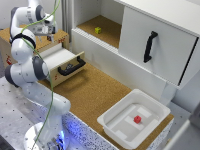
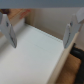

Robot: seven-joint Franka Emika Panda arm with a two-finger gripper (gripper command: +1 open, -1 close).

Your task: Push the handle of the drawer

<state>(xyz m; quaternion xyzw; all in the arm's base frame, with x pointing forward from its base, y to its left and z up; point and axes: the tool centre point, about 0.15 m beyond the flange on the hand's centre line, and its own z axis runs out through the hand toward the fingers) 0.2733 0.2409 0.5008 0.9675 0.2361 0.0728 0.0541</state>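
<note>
The drawer [image 1: 62, 59] stands pulled out, with a light wooden front, white inner walls and a short black handle [image 1: 71, 66] across the front. My gripper [image 1: 49, 32] hangs above the drawer's back part, apart from the handle. In the wrist view my gripper [image 2: 39, 37] is open and empty, with one of its fingers [image 2: 8, 33] at each side. Below it lies the drawer's white inside [image 2: 32, 57]. The wooden front edge and a bit of the black handle [image 2: 78, 52] show at the side.
A white cabinet panel [image 1: 160, 37] with a long upright black handle [image 1: 149, 46] is at the exterior view's right. A yellow cube [image 1: 98, 30] lies on the shelf behind. A white bin [image 1: 116, 127] holds a red cube [image 1: 137, 119]. The wooden drawer unit stands behind the arm.
</note>
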